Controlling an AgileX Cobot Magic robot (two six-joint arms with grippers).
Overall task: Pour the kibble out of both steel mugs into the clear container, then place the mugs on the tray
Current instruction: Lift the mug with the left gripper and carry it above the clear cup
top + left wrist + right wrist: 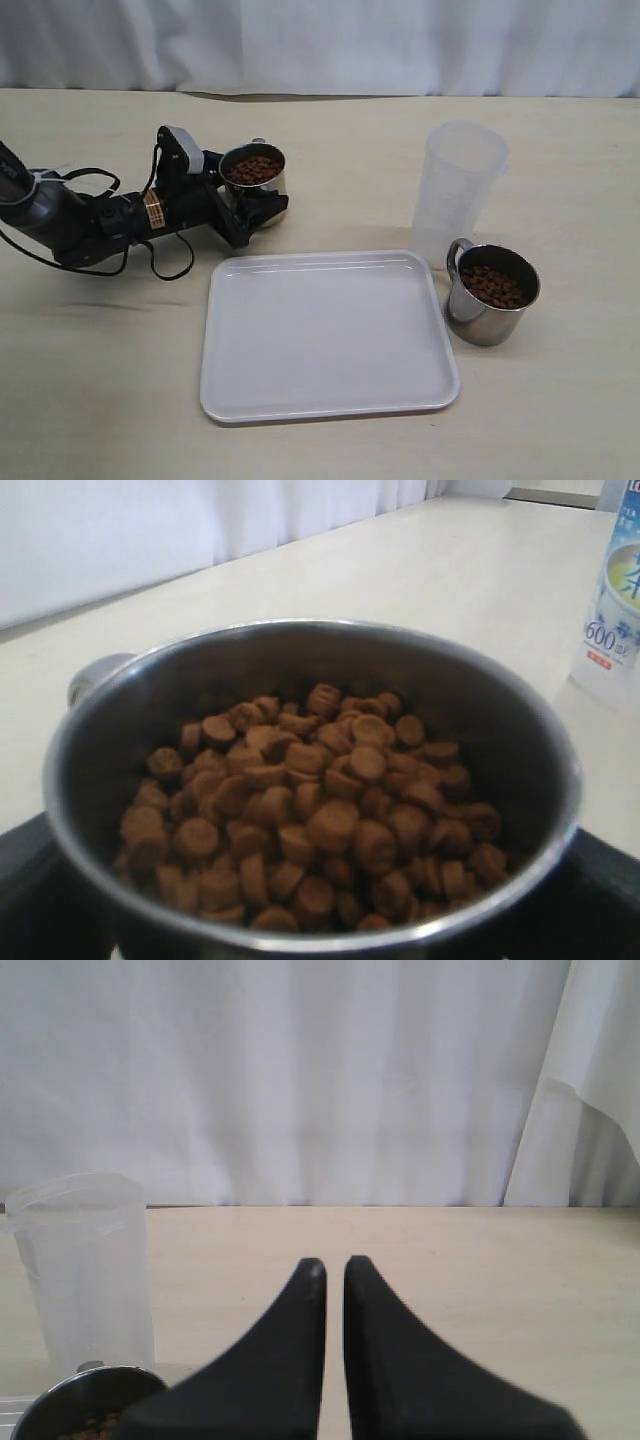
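Note:
One steel mug point(252, 175) full of brown kibble point(310, 810) stands at the left rear, behind the tray. My left gripper point(252, 192) is closed around its sides, and a black finger point(25, 890) presses against each wall. The mug's handle point(95, 675) points toward the rear of the table. The second steel mug point(492, 295), also holding kibble point(495, 287), stands right of the white tray point(325, 400), just in front of the clear container point(462, 185), which looks empty. My right gripper point(333, 1265) is shut on nothing and looks over that mug point(85, 1410) and the container point(85, 1270); the exterior view does not show it.
The tray lies bare in the middle front. A white curtain point(320, 40) closes the far edge of the table. A labelled plastic bottle point(615, 590) stands beyond the left mug in the left wrist view. Loose black cable point(165, 262) trails by the left arm.

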